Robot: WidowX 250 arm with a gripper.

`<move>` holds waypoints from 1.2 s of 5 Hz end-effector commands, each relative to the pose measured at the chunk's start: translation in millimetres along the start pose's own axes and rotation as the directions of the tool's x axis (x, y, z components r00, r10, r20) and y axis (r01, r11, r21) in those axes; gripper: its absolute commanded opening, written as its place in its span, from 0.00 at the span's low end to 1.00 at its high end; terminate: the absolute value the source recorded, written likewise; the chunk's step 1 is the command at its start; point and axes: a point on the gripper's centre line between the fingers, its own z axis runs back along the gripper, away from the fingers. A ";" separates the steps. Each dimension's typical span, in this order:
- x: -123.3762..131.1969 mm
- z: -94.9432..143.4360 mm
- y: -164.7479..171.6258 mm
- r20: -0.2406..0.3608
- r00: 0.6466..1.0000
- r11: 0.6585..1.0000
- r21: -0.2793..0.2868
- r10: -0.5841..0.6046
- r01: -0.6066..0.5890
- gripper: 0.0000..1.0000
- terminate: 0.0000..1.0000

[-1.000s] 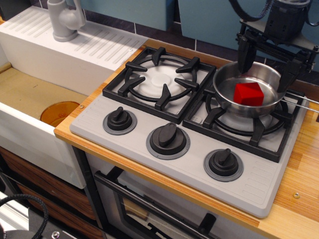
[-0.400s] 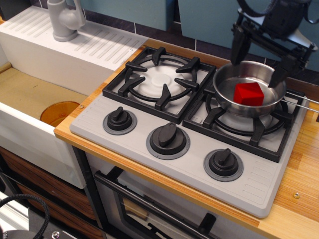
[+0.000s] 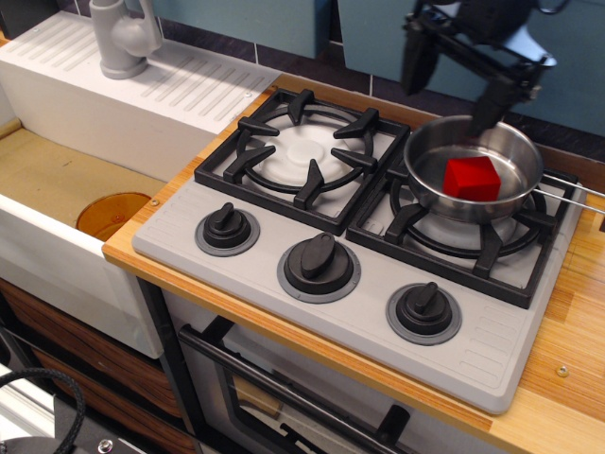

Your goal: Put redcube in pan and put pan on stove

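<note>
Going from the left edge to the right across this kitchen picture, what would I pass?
Sink → faucet → left burner → pan on the right burner, holding the redcube, with the gripper hanging above it, jaws open → pan's wire handle.

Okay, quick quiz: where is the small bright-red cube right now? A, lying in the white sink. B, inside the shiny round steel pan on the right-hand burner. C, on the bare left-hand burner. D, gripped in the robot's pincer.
B: the small bright-red cube rests inside the shiny round steel pan, which sits on the right-hand burner of the grey two-burner stove, while the black pincer hangs open above, holding nothing.
</note>
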 end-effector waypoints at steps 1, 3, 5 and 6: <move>-8.2 14.0 26.7 0.112 0.993 1.000 -0.018 0.018 -0.016 1.00 0.00; -4.7 -15.9 15.7 0.155 0.987 0.998 -0.046 0.040 -0.034 1.00 0.00; 8.3 -42.6 12.9 0.196 0.980 0.997 -0.079 0.020 -0.004 1.00 0.00; 8.8 -51.5 9.7 0.202 0.979 0.996 -0.089 0.024 -0.006 1.00 0.00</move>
